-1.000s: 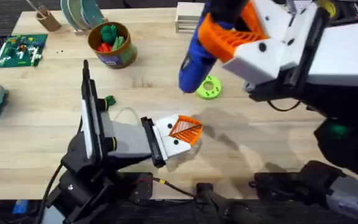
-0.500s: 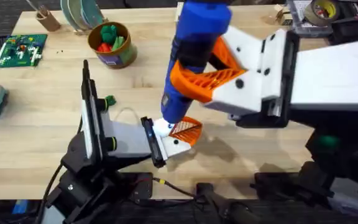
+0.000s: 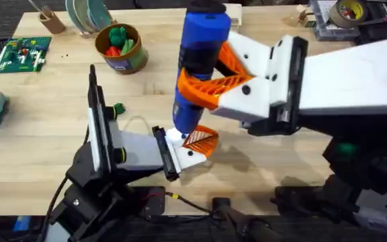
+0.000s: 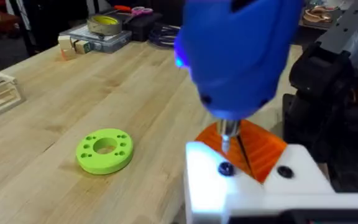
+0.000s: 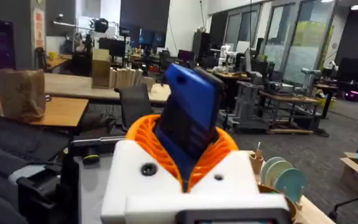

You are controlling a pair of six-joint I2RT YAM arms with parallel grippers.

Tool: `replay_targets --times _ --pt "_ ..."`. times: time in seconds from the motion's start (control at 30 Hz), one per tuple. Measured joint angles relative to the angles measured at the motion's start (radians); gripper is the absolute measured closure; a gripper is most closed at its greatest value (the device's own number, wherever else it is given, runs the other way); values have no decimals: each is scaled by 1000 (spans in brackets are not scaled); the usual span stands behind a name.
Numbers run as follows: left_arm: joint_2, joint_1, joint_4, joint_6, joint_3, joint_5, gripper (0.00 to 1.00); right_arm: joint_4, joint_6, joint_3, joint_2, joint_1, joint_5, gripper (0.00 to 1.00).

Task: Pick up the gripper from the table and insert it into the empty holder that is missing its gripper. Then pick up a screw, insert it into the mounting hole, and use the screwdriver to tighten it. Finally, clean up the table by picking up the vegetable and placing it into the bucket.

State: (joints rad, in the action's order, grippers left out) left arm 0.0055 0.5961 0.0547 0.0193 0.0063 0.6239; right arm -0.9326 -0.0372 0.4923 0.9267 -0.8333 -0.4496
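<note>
Right gripper [image 3: 210, 77] pinches the screwdriver [image 3: 197, 60] between its orange ribbed pads, holding the blue handle nearly upright over the holder [image 3: 183, 149]. Seen from the left wrist, the metal bit comes down just above a dark screw [image 4: 225, 168] sitting in the holder's white face, with a second dark hole [image 4: 284, 172] beside it; whether the bit touches the screw cannot be told. The orange gripper finger [image 3: 200, 138] sits in the holder, just behind the screwdriver's tip. The holder belongs to the left arm's gripper [image 3: 187, 149], which lies low over the worktop [image 3: 46, 121]; whether its jaws are spread or pressed together cannot be told.

Taking the holder as the landmark: the vegetable [image 3: 117, 109], a small dark green piece, lies on the worktop to its left, beside the left arm's upright link. The bucket [image 3: 119, 48] stands farther back and to the left of the holder, with red and green toys inside. A bright green holed disc [image 4: 104, 149] lies flat on the worktop near the holder in the left wrist view. A green circuit board [image 3: 23, 54] rests far left of the holder, past the bucket.
</note>
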Motion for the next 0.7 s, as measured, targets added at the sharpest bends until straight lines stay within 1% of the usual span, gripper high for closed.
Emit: replay_targets --times 0.17,0.7 --pt "0 0 0 0 0 0 997 -11 0 0 20 0 0 969" --pt "0 0 0 0 0 0 997 -9 -19 0 21 0 0 969"
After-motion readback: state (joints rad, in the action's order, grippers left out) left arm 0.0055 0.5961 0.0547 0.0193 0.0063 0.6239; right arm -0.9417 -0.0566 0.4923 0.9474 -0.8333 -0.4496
